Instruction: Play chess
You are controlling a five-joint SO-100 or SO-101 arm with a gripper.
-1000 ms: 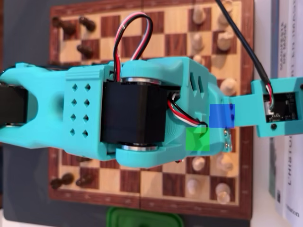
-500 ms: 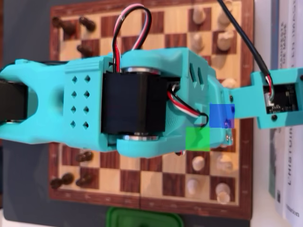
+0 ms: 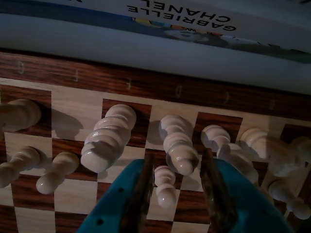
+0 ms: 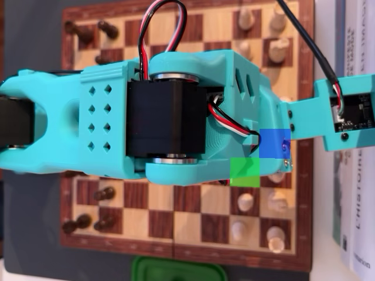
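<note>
In the wrist view the gripper (image 3: 176, 187) stands open at a moderate width, with its two fingers on either side of a white pawn (image 3: 164, 185). The pawn sits upright between them, touching neither that I can see, so nothing is held yet. Just behind the pawn is a taller white piece (image 3: 178, 145), close to the right finger (image 3: 212, 189). To its left in this view stands a ribbed, heavier piece (image 3: 108, 138), and further left are two more pawns (image 3: 54, 171). More white pieces crowd the right side, blurred. Beyond them runs the dark border of the board (image 3: 146, 80), and past that lie books (image 3: 204, 29).

In the overhead view the arm (image 4: 170, 114) covers the middle of the board (image 4: 187, 205). Its body now sits a little higher in the picture than a second ago. The dark pawn near the upper left that showed clear of the arm then is now partly under its edge, and more of the lower ranks is uncovered. The camera mount (image 4: 348, 114) at the right has shifted up the frame likewise. The white pieces by the right edge look unmoved.

I judge that the gripper has lined up on the pawn, and that closing on it is the step in hand. The tall piece behind leaves little room, so a clean lift calls for care.
</note>
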